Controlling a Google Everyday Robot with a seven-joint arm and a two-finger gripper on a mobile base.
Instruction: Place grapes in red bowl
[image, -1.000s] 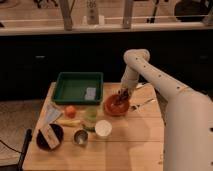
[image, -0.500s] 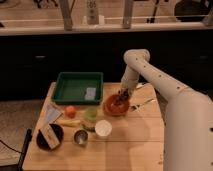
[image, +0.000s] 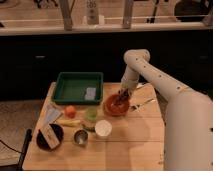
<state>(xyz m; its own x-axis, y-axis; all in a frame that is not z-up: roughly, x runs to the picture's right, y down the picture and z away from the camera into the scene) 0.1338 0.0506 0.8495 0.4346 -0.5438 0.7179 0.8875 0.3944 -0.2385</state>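
Note:
The red bowl (image: 114, 107) sits on the wooden table (image: 130, 142), right of the green tray. My gripper (image: 121, 98) reaches down into the bowl from the upper right at the end of the white arm. A dark lump shows in the bowl right under the gripper; I cannot tell whether it is the grapes or part of the gripper.
A green rectangular tray (image: 78, 87) with a small card stands at the back left. An orange fruit (image: 70, 110), a green cup (image: 91, 114), a white cup (image: 103, 128), a metal cup (image: 80, 137) and a black bowl (image: 49, 137) stand at the front left. Cutlery (image: 142, 104) lies right of the red bowl.

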